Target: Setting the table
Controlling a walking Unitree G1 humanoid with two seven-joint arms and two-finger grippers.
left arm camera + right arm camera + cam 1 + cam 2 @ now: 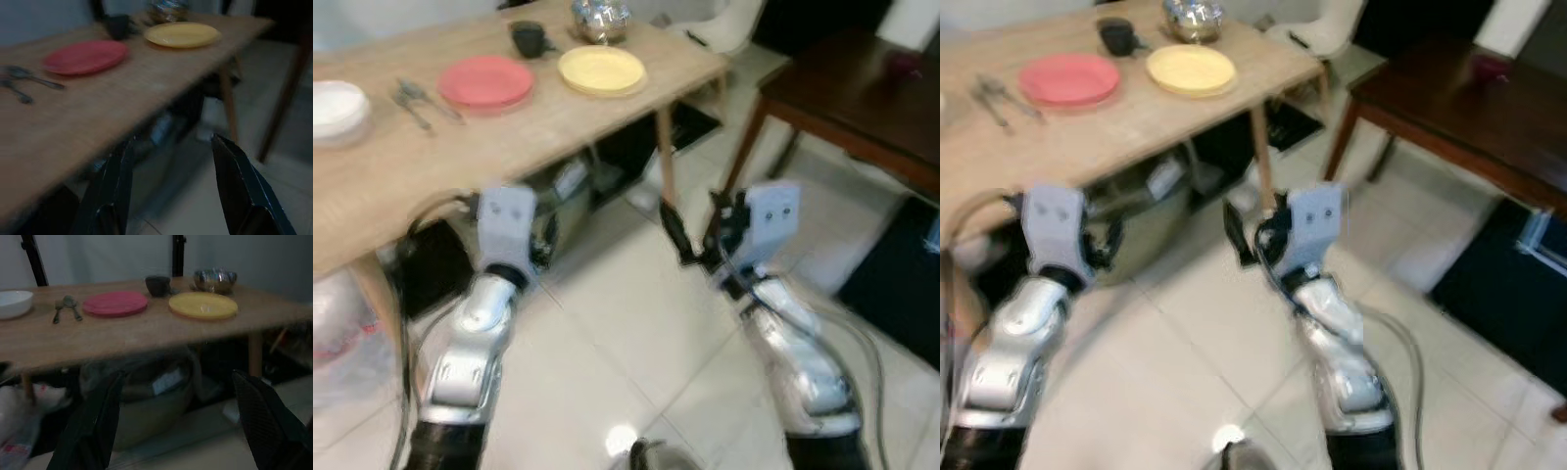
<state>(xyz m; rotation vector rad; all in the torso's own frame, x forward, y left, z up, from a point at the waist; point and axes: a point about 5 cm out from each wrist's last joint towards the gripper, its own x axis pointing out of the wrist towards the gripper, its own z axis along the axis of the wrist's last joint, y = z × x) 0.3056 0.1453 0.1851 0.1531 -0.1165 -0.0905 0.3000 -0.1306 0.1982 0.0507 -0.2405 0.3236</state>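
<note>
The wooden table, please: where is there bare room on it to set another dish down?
The wooden table is bare along its near edge, in front of the red plate, yellow plate and spoons. The far side is crowded: white bowl, dark cup and shiny bowl.

Wooden table (pixel 1136 122) holds a red plate (pixel 1069 79) beside a yellow plate (pixel 1191 70) — both arms low.

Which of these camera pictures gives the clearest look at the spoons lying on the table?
The right wrist view: both spoons lie whole between the white bowl and the red plate. The eye views blur them; the left wrist view has them at its edge.
</note>
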